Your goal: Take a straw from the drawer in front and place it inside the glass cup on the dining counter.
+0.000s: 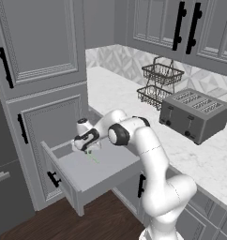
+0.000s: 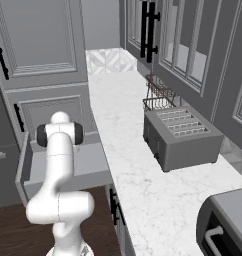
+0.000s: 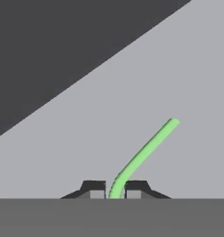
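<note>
Straw (image 3: 144, 155) sits pinched between the two dark fingertips (image 3: 93, 187) of the claw (image 3: 115, 190), its near end caught in the narrow gap and the rest running up and to the right across the pale grey drawer floor in the hand view. Claw all but fully closed, clamped on the straw, nothing else in its hold. From the left base view the claw (image 1: 88, 149) reaches down into the open drawer (image 1: 103, 176), with a short green sliver of the straw (image 1: 92, 155) showing just below it over the drawer floor (too small there to judge whether the free end touches the floor). Straw: thin, bright green, smooth, round in section, slightly curved near the pinch in the hand view. Drawer: shallow, matte grey, flat floor with low walls, pulled out from the cabinet run below the marble-veined white surface (image 1: 200, 159); small black handle (image 1: 53, 178) on its front. On the surface stand a boxy grey four-slot toaster (image 1: 195, 114) and a dark two-tier wire basket (image 1: 160, 84). From the right base view the white arm rises in front of the drawer (image 2: 93, 162).
</note>
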